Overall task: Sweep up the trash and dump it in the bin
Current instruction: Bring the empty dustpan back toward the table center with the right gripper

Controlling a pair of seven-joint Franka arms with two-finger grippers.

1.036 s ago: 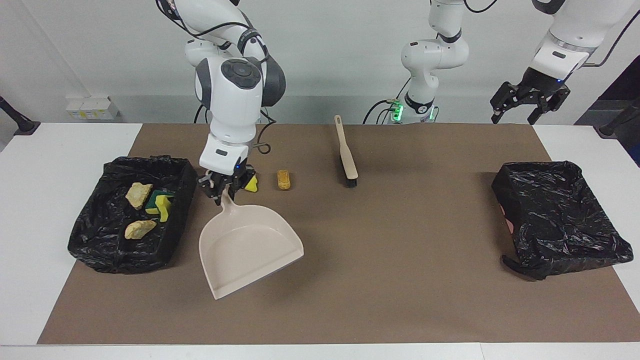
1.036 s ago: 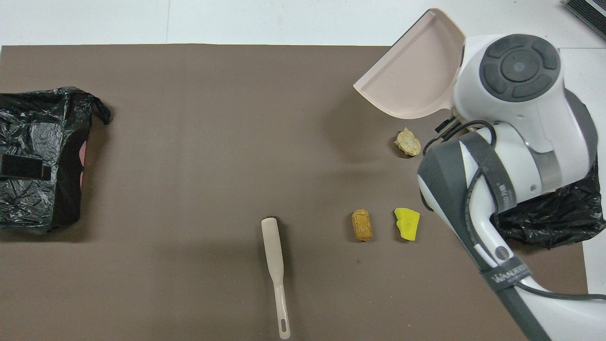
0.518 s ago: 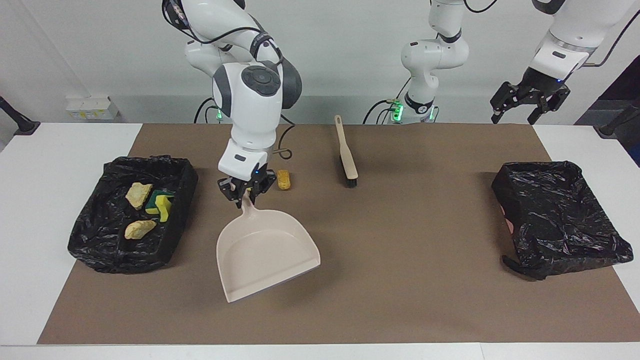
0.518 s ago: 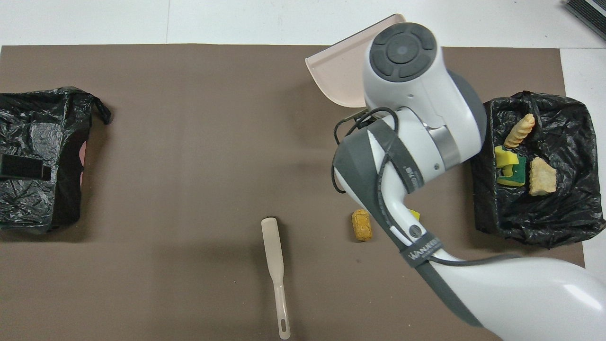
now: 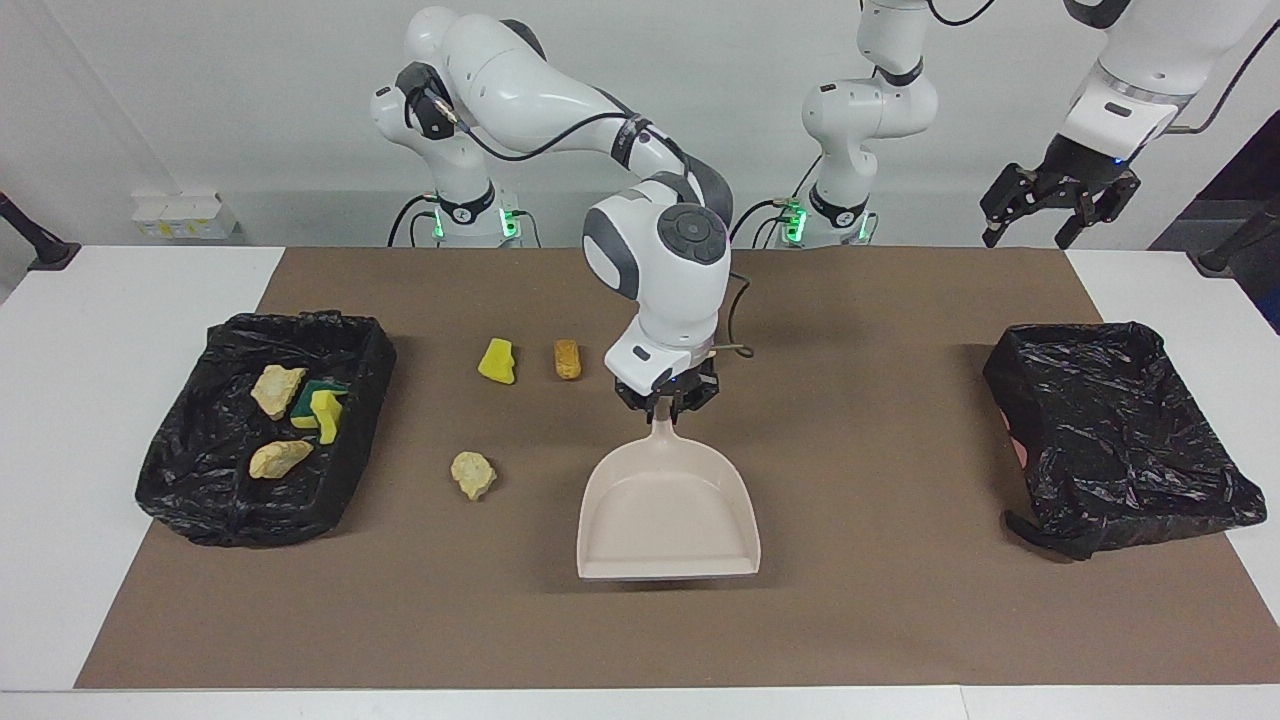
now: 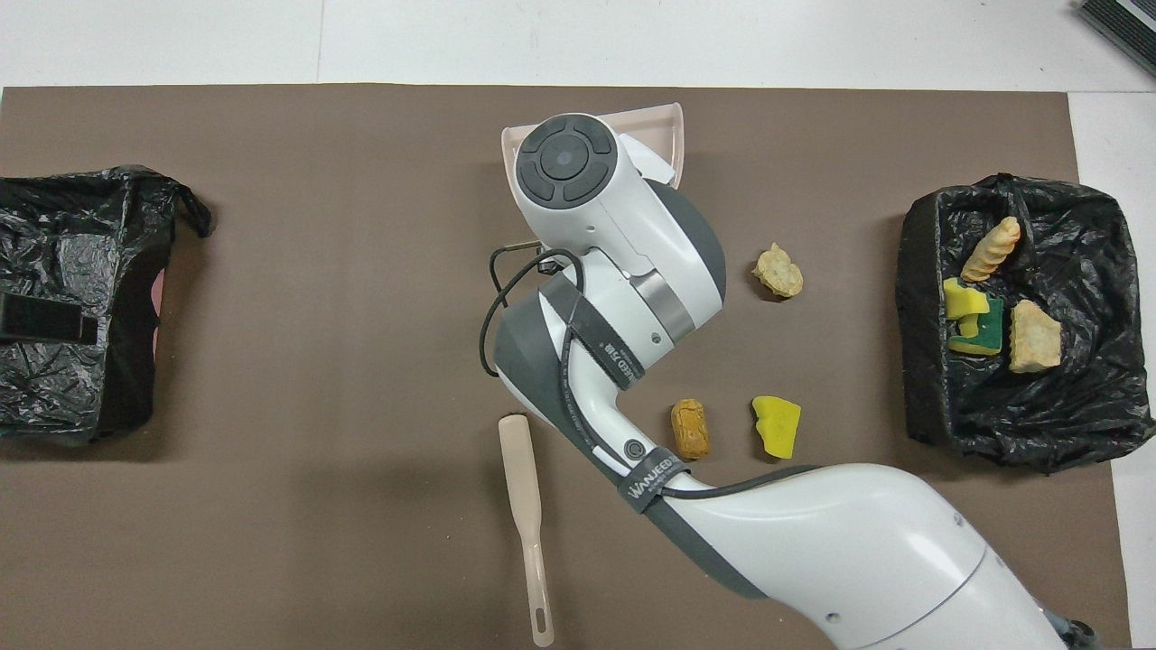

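A: Since a second earlier, the right arm had swung the dustpan (image 5: 668, 510) from beside the bin at the frame's left to the middle of the facing view.

B: And the biggest things?

A: The tabletop (image 5: 120, 290) carried a brown mat (image 5: 860, 600). One black-lined bin (image 5: 265, 440) sat at the left of the facing view, a second bin (image 5: 1115, 435) at the right.

B: The claws?

A: The right claw (image 5: 664, 400) was pinching the dustpan's handle, pan mouth toward the frame's bottom. The left claw (image 5: 1058, 205) hung spread at the upper right, waiting.

B: The brush?

A: The brush (image 6: 528, 515) lay at bottom centre of the overhead view; the arm hid it in the facing view.

B: And the trash?

A: Two pale lumps (image 5: 277, 390) (image 5: 280, 458) and a green-backed sponge (image 5: 320, 410) lay in the left-hand bin. On the mat, left of the pan, were a yellow sponge (image 5: 497, 361), an orange-brown lump (image 5: 567, 359) just beside it, and a pale wrinkly lump (image 5: 472, 474) lower down.
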